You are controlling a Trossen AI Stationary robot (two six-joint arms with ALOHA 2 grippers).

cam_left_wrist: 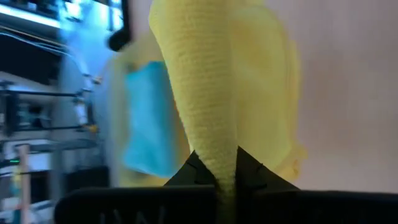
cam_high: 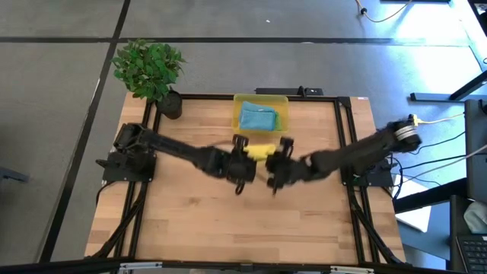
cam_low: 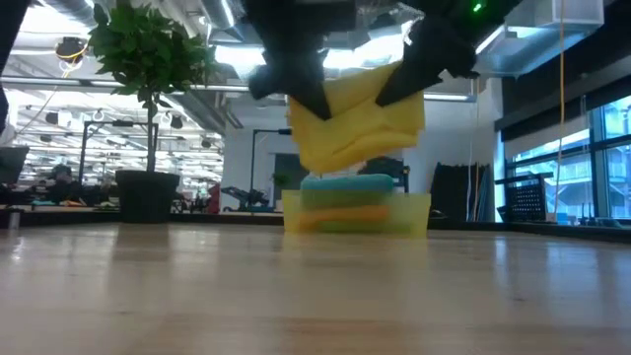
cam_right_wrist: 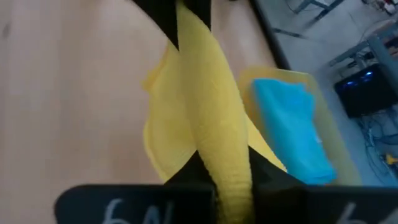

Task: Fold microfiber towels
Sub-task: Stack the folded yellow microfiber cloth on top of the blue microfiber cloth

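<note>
On our wooden surface (cam_high: 228, 221), a yellow bin (cam_high: 237, 116) holds what look like stacked towels (cam_low: 345, 202), teal uppermost. Our left end effector (cam_high: 243, 161) and right end effector (cam_high: 275, 166) each clamp the yellow towel (cam_low: 357, 123), hanging folded above the surface; placing it in the bin remains.

Yellow towel (cam_low: 357, 123); teal-blue towel (cam_high: 257, 118) in translucent yellow bin (cam_high: 237, 103); pale wood table (cam_high: 228, 213); green plant (cam_high: 148, 67); dark tools.
</note>
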